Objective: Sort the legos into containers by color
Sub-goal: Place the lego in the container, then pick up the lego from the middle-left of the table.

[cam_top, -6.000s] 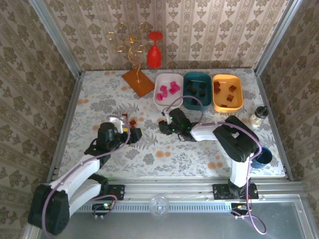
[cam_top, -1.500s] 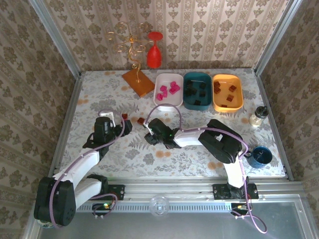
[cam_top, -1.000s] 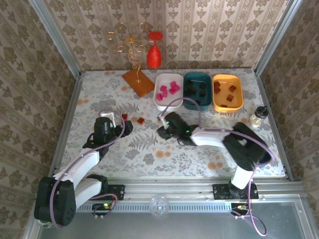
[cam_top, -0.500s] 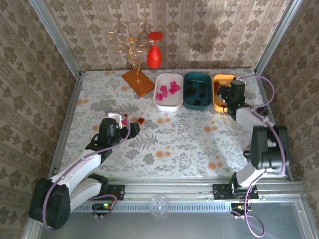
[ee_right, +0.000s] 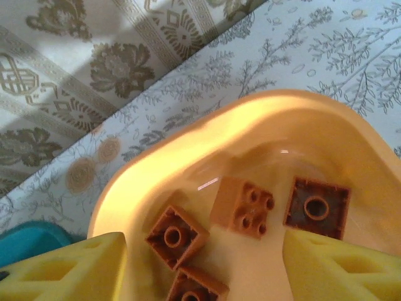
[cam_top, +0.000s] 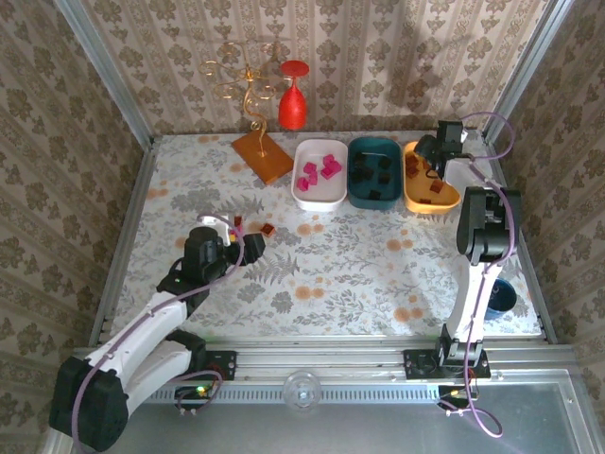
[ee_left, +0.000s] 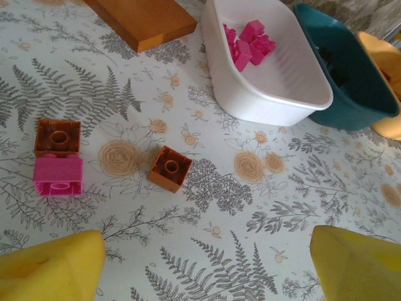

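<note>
Tabletop under a floral cloth (cam_top: pixel 331 274), seen from above, with three shallow trays in a row along the far side: white tray (cam_top: pixel 317 201) on the left, dark teal tray (cam_top: pixel 357 196) in the middle, orange-yellow tray (cam_top: pixel 444 203) on the right, each just beside its neighbour. Pink legos (cam_top: pixel 319 170) in the white tray, black legos (cam_top: pixel 378 170) in the teal one.

Right gripper (cam_top: pixel 430 156) hovering over the orange-yellow tray, jaws released and spread wide, nothing between the yellow pads (ee_right: pixel 62 269). Seen from its wrist, four brown legos (ee_right: pixel 243 205) on the tray floor below, one tipped at an angle.

Left gripper (cam_top: pixel 250 248) low over the cloth, left of centre, jaws likewise released and empty, yellow fingertips (ee_left: pixel 50 269) in the bottom corners of its wrist view. Just ahead of it, three loose pieces on the cloth: brown lego (ee_left: pixel 57 136) right against a pink lego (ee_left: pixel 58 176), and a second brown lego (ee_left: pixel 169 168) alone to their right, turned diagonally, apart from the trays.

Flat orange-brown tile (cam_top: pixel 263 156) left of the white tray. Red wine glass (cam_top: pixel 293 95) and gold wire stand (cam_top: pixel 246 85) at the back wall. Dark blue mug (cam_top: pixel 499 298) near the right edge.
</note>
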Available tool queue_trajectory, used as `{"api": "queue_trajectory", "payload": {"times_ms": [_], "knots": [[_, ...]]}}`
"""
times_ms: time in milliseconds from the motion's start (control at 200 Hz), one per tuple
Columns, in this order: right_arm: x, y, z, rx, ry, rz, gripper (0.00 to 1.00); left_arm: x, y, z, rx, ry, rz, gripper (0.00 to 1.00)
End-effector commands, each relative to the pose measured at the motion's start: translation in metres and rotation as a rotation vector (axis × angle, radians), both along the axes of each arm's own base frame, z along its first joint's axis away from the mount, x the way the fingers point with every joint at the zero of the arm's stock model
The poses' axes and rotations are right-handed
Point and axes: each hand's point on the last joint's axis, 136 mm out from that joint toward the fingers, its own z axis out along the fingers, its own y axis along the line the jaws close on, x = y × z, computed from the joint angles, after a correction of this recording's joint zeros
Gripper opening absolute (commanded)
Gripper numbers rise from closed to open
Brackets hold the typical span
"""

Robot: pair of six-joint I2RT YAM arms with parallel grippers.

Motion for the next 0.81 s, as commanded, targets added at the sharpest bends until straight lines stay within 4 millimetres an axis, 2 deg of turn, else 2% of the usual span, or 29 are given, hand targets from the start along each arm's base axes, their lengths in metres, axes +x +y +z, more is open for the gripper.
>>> {"api": "queue_trajectory", "payload": {"times_ms": [0,75,145,190,370,495,570,650,730,800], "knots": [[-0.02,0.03,0.034,-0.007,-0.052,0.066,0.71,0.003,-0.009,0.008,0.005,-0.027,-0.046,0.88],[-0.041,0.068,0.05,-0.007,-0.105,0.152,0.72,0.005,-0.013,0.009,-0.012,-0.035,-0.079,0.89],[-0.063,0.114,0.064,-0.031,-0.143,0.267,0.75,0.009,-0.006,0.007,-0.012,-0.031,-0.054,0.89],[-0.078,0.15,0.064,-0.04,-0.149,0.357,0.76,0.014,0.004,0.005,-0.016,-0.022,-0.015,0.89],[-0.137,0.298,0.045,-0.107,-0.121,0.756,0.78,0.035,0.045,-0.014,-0.003,0.055,0.164,0.89],[-0.167,0.378,0.031,-0.165,-0.108,0.969,0.81,0.051,0.061,-0.03,0.085,0.125,0.232,0.89],[-0.175,0.413,0.019,-0.194,-0.084,1.064,0.83,0.058,0.064,-0.035,0.083,0.151,0.243,0.89],[-0.179,0.44,0.007,-0.227,-0.06,1.127,0.84,0.062,0.069,-0.038,0.074,0.158,0.26,0.89],[-0.179,0.457,-0.006,-0.247,-0.034,1.146,0.84,0.068,0.074,-0.042,0.066,0.166,0.268,0.88],[-0.179,0.464,-0.013,-0.222,-0.022,1.134,0.84,0.073,0.07,-0.046,0.065,0.192,0.241,0.86]]}}
